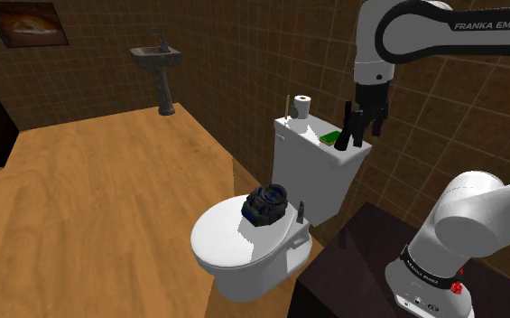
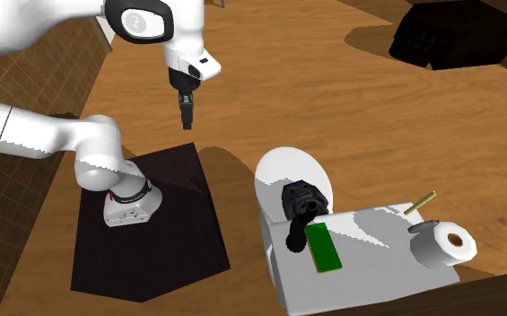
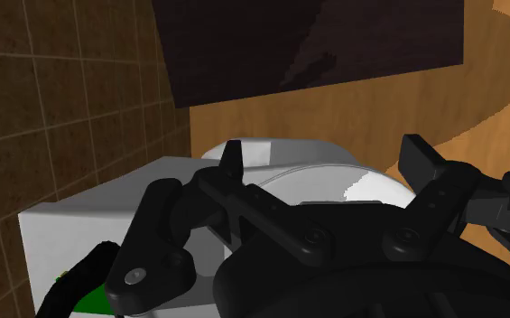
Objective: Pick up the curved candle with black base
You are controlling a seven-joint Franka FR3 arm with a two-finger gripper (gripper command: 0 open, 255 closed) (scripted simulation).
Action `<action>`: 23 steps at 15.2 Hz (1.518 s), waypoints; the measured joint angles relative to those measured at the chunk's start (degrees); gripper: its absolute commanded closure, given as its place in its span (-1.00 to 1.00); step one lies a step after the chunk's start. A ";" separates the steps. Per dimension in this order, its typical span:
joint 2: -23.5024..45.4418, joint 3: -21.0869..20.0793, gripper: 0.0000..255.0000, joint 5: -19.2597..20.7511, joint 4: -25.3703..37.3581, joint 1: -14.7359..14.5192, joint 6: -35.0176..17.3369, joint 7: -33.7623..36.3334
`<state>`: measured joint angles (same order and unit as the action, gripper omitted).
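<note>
In the shoulder view, a framed picture (image 1: pixel 29 24) is hanging on the brown tiled wall at far left. A pedestal sink (image 1: pixel 158 59) is standing just to its right, and a wooden floor (image 1: pixel 108 199) is spreading out below both. Toward the middle, a white toilet (image 1: pixel 244 262) is sitting with its lid closed, and a dark bluish lump (image 1: pixel 266 205) is resting on that lid.

Behind the bowl, the tank (image 1: pixel 311 176) is serving as the surface. A thin gold stick (image 1: pixel 288 107) and a toilet roll (image 1: pixel 302 107) are standing at the end of the tank top nearer the view's left. A flat green item (image 1: pixel 331 138) is lying further right. The curved candle (image 2: pixel 296 232), drawn all black, is sitting on the tank top just beside the green item, on the edge nearest the bowl.

Further right again, the pincer (image 3: pixel 327 161) is hanging in the air off the tank's right end, short of the candle. It is released: in the wrist view its fingers are standing well apart, with the candle off to one side of them rather than between them. At lower right, the white arm (image 1: pixel 460 226) is rising from its dark stand (image 1: pixel 352 271).
</note>
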<state>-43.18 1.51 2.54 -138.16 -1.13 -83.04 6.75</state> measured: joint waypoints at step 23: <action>28.18 18.47 -1.00 13.86 17.71 5.37 -19.86 -25.72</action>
<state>-15.00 19.98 16.40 -120.45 4.24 -102.90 -18.97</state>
